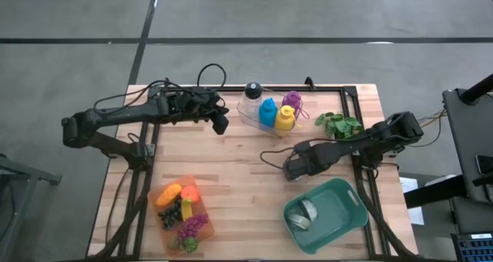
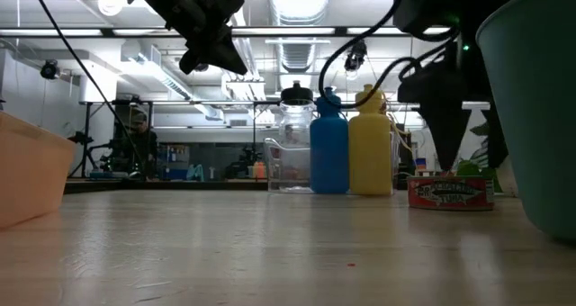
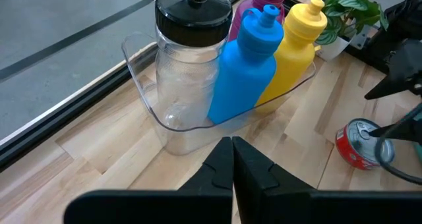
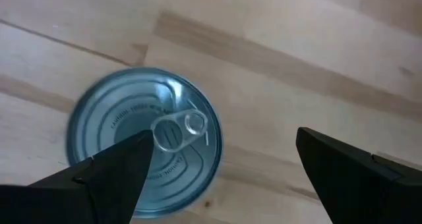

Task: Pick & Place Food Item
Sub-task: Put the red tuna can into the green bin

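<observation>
A flat tin can with a red label and a silver ring-pull lid stands upright on the wooden table; it also shows in the low view and in the left wrist view. My right gripper is open and points down just above the can, which lies off-centre under one finger. In the high view my right gripper hides the can. My left gripper is shut and empty. It hangs raised beside the bottle holder at the table's far side.
A clear holder at the far edge carries a clear, a blue, a yellow and a purple bottle. A small green plant stands to its right. A green bin with cans sits near right. An orange tray of fruit sits near left.
</observation>
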Available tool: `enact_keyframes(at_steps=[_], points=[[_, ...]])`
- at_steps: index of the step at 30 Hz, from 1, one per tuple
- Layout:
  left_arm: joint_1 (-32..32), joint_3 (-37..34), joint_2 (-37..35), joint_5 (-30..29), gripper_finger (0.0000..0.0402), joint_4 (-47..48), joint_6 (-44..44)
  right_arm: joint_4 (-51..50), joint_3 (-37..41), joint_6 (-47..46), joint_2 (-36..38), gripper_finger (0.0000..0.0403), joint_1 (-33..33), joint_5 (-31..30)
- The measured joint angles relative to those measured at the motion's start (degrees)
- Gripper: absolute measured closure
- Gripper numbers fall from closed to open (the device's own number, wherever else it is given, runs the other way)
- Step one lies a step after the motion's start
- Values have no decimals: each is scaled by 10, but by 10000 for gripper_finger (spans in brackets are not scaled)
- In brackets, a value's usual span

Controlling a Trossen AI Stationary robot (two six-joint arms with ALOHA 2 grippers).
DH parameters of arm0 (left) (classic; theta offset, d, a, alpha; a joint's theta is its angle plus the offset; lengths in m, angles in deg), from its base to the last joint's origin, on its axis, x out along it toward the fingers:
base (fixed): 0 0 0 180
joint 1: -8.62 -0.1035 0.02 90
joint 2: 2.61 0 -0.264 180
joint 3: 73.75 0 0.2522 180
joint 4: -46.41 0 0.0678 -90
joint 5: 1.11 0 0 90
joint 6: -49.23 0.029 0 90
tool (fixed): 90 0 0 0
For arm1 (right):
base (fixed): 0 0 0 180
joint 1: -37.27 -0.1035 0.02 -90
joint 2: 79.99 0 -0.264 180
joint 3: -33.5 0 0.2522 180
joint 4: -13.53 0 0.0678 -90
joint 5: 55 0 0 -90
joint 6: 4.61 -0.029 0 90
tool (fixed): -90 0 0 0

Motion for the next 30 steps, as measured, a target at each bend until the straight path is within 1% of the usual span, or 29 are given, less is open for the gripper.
enact_keyframes(at_steps=[4,12,21,26,30], points=[[0,0,0,0,400,0,0,15,13,3,0,32,3,12],[0,0,0,0,400,0,0,116,31,14,-3,32,3,12],[0,0,0,0,400,0,0,196,35,20,-39,32,11,7],[0,0,0,0,400,0,0,283,37,24,-54,32,27,7],[0,0,0,0,400,0,0,354,37,64,-68,32,47,7]])
